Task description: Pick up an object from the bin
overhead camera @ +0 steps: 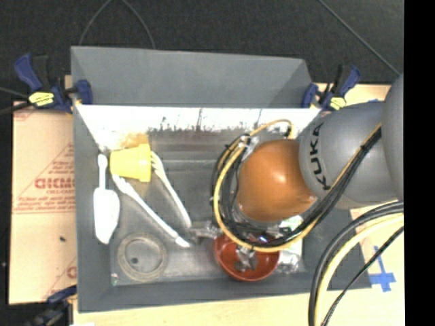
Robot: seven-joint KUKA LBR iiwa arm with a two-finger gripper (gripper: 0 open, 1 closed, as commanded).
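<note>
Your wrist's orange cover (272, 182) and its cables (219, 182) hide the far half of the red bowl (231, 267) and the bin (85, 263) floor around it. Beside the bowl's right rim, a pale scrap (292, 260) is too small for you to tell. The arm (353, 155) runs off the right edge.

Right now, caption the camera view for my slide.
End effector over a red bowl in the grey bin; yellow cup, white spoon, white tongs at view's left.
</note>
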